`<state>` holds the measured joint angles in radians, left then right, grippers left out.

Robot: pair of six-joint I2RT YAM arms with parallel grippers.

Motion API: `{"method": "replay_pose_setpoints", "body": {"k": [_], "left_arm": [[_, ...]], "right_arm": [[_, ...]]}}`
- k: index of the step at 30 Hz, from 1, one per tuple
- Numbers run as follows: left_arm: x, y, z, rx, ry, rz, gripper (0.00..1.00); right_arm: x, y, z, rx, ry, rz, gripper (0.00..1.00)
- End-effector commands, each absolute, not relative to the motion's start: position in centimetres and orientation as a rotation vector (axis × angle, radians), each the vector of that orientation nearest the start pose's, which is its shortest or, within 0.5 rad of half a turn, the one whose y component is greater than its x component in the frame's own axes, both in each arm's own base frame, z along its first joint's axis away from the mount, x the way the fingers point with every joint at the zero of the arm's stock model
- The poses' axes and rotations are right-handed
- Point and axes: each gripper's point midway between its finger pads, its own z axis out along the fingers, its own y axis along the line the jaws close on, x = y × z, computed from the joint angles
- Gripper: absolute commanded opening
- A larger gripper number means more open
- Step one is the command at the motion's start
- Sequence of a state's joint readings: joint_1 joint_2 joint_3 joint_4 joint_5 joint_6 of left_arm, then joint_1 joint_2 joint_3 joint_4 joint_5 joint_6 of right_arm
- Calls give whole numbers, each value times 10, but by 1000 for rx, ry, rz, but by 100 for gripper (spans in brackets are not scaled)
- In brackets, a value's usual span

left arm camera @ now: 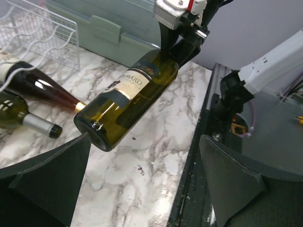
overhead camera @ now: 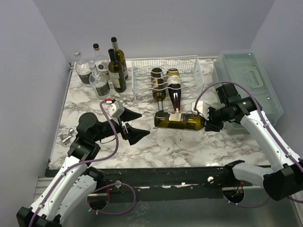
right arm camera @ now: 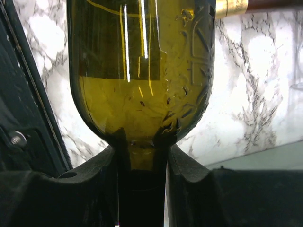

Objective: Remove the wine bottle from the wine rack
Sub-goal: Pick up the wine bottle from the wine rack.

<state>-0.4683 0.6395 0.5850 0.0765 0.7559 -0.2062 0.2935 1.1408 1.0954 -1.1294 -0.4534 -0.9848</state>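
Note:
A green wine bottle (overhead camera: 177, 121) with a pale label hangs tilted well over the marble table, in front of the white wire wine rack (overhead camera: 189, 67). My right gripper (overhead camera: 207, 124) is shut on its neck; in the right wrist view the fingers (right arm camera: 94, 175) clamp the neck below the bottle's shoulder (right arm camera: 142, 71). My left gripper (overhead camera: 144, 124) stands open at the bottle's base end, with nothing between its jaws. In the left wrist view the bottle's base (left arm camera: 94, 130) sits just past the left gripper (left arm camera: 144, 142), close to one fingertip. Two more bottles (overhead camera: 165, 85) lie in the rack.
Several upright bottles (overhead camera: 110, 65) stand at the back left. A translucent green-grey box with a handle (overhead camera: 247, 82) sits along the right side. A small metal piece (overhead camera: 67, 137) lies near the left edge. The rack (left arm camera: 42, 33) and its two bottles (left arm camera: 42, 87) show in the left wrist view.

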Motion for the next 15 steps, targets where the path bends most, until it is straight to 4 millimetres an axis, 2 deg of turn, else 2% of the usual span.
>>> {"method": "replay_pose_setpoints", "body": {"k": [1, 7, 15], "left_arm": [[152, -236, 295, 803, 1489, -1276, 99], [149, -241, 284, 858, 1493, -1282, 99], [146, -265, 275, 909, 1571, -1383, 99]], "right_arm": [[218, 124, 193, -1836, 1696, 343, 0], [222, 122, 197, -1989, 1531, 264, 0], [228, 129, 208, -2132, 1286, 179, 0]]}}
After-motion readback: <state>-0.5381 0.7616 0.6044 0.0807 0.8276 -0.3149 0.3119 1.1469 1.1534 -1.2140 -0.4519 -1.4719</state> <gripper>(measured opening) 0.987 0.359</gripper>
